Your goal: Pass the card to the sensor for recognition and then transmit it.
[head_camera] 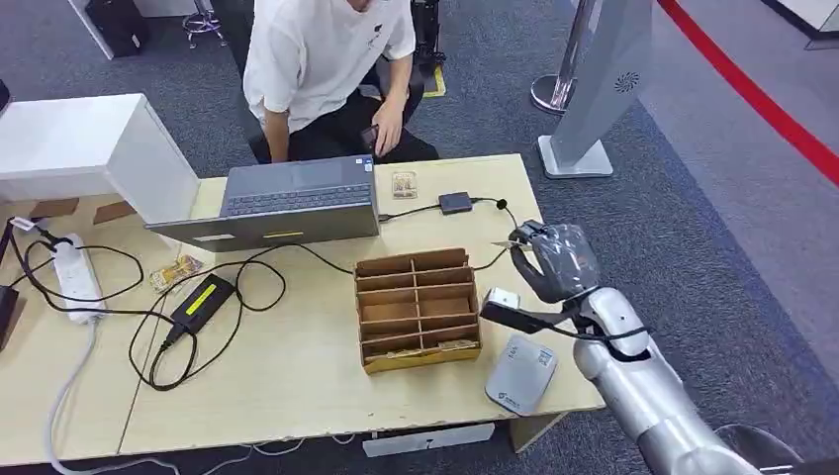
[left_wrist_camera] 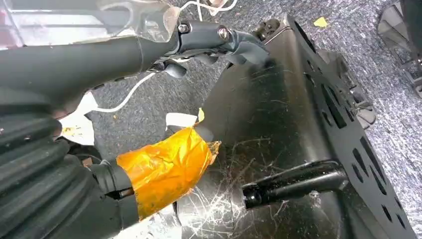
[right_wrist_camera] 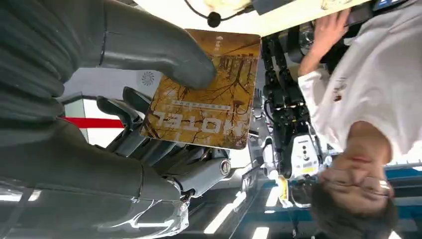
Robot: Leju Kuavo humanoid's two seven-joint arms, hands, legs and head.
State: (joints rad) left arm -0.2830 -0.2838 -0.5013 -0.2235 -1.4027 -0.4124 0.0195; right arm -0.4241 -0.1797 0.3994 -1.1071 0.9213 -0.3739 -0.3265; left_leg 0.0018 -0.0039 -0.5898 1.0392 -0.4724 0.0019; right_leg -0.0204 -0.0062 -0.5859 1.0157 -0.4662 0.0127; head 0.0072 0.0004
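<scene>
Right hand (right_wrist_camera: 149,99) gripping your hotel card (right_wrist_camera: 206,92) above table edge (head_camera: 554,386); left hand (left_wrist_camera: 164,169) state unclear.

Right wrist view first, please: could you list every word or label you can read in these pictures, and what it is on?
"HOTEL": on the card held by the right hand, seen upside down.
Smaller print on the card: too small to read.
Marks on the grey sensor: too small to read.
Yellow label on the power adapter: blurred.
</scene>
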